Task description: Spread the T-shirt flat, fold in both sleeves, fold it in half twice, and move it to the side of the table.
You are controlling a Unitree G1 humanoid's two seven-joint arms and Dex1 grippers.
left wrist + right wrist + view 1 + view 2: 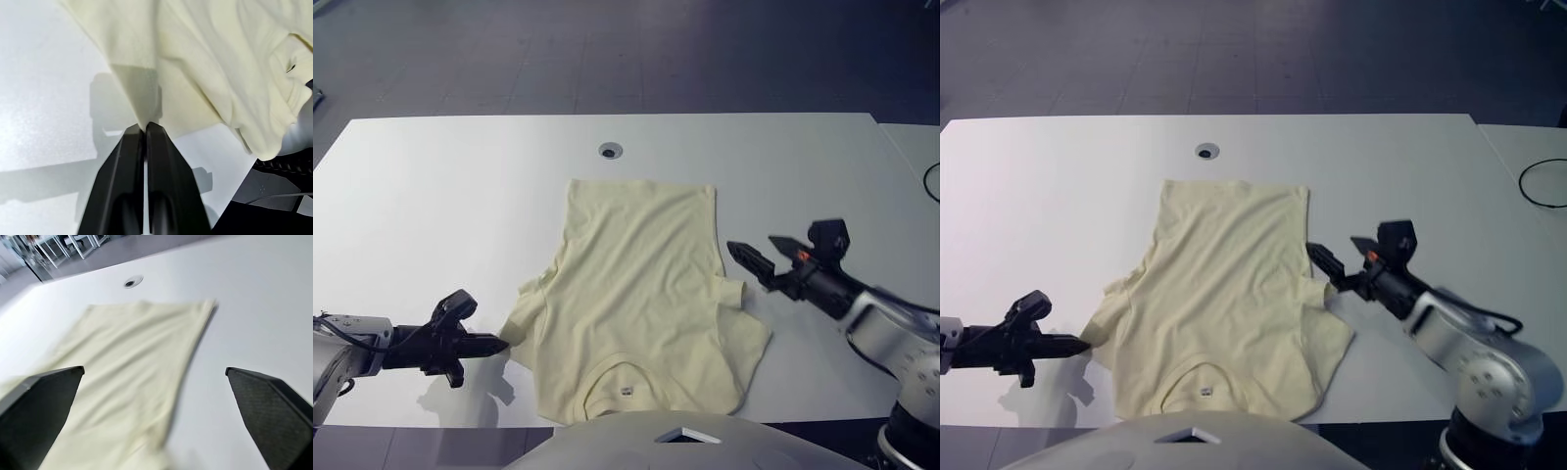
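Collar (622, 377) end of the pale yellow cotton T-shirt (636, 294) is nearest me, almost at the near edge of the white tabletop (431, 196). The hem (641, 186) points to the far side. The body lies mostly flat in the middle of the tabletop, with shallow wrinkles running along its length.

Left claw (499, 345): low over the near left of the tabletop, pointing right. In the left wrist view its two black fingers (122, 186) are pressed together, with the tip of the left sleeve (524, 313) pinched between them. That sleeve is drawn out to the left in a narrowing wedge.

Right claw (766, 257): on the right side of the shirt, pointing left at the side seam just beyond the armpit. Fingers stand wide apart with nothing between them. In the right wrist view they frame the shirt's right edge and the bare tabletop beside it. I cannot tell whether the lower finger touches the cloth.

Right sleeve (744, 338): spread towards the near right, rumpled, with a small fold where it meets the body.

Round grey grommet hole (610, 150): set in the tabletop just beyond the hem, apart from the cloth.
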